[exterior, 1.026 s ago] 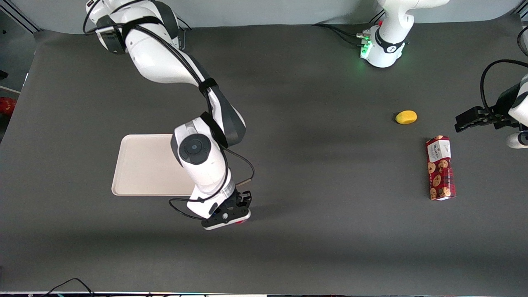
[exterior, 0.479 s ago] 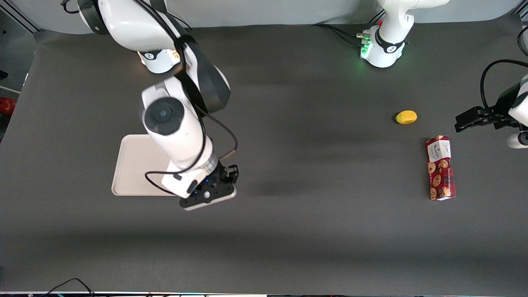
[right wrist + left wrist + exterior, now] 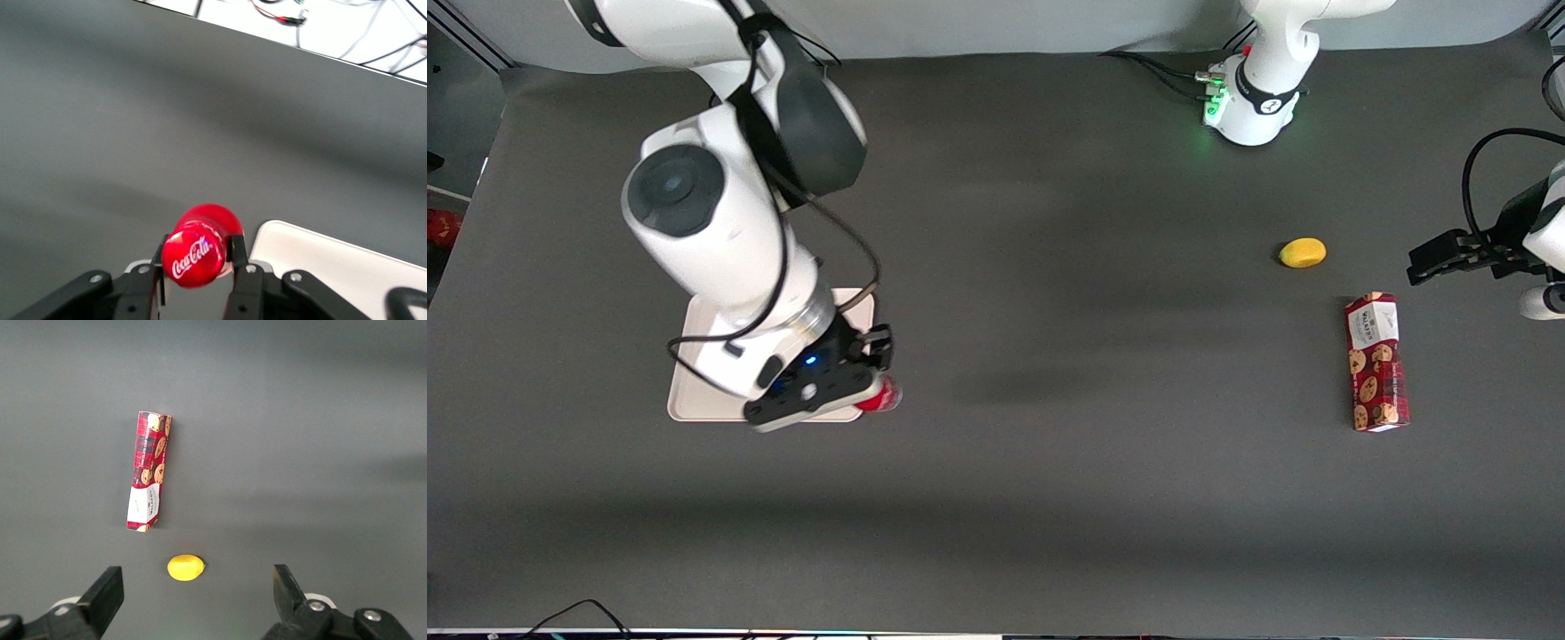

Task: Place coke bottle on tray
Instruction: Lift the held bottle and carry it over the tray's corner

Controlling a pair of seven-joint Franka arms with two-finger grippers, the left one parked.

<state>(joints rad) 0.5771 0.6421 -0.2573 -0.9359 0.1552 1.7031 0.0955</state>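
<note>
In the front view, going from the left of the frame, the tray [image 3: 704, 356] lies at left of centre, largely covered by the working arm, which reaches down over it from the upper left. Only its left strip, its lower rim and a corner by the wrist show bare.

The gripper [image 3: 852, 384] hangs high above the tray's lower right corner, fingers clenched on the coke bottle [image 3: 879, 396], which peeps out as a red patch at the gripper's right edge. In this view that red patch sits just past the tray's right rim, over the dark table [image 3: 1049, 498], not yet over the cream surface. So the relation the coming move turns on is this: the tray lies to the left of the bottle in the frame, and a touch higher, and the bottle needs carrying that way before it goes down.

The right wrist view confirms the grasp: the two black fingers [image 3: 239, 257] press on either side of the bottle [image 3: 197, 250], whose red cap with white script faces the camera. The bottle is seen end-on as a red disc, so its long axis runs along the gripper's own axis, pointing down at the table, cap uppermost. A corner of the tray [image 3: 333, 267] shows just beside the fingers.

Far to the right of the front frame lie a yellow lemon-like thing [image 3: 1303, 252] and, below it, a red cookie box [image 3: 1376, 362], both well apart from the work.
</note>
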